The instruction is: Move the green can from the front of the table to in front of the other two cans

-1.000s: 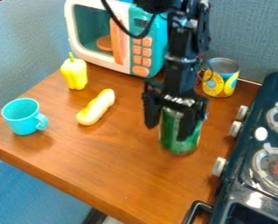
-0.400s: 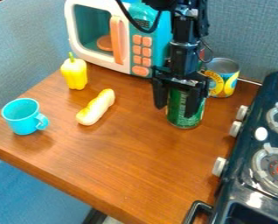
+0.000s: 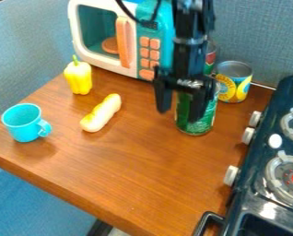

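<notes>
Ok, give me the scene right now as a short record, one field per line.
gripper: black gripper, fingers apart, over the table
nearest thing: green can, upright, partly hidden by one finger
behind it: yellow-labelled tin, upright
table back: toy microwave
picture left: turquoise cup, upright; yellow pepper, stem up
between cup and green can: pale yellow elongated piece, lying flat
picture right: toy stove

The brown wooden tabletop (image 3: 143,173) lies open along its front edge, while the cylindrical green can (image 3: 197,120) blocks passage toward the back-right corner.
</notes>
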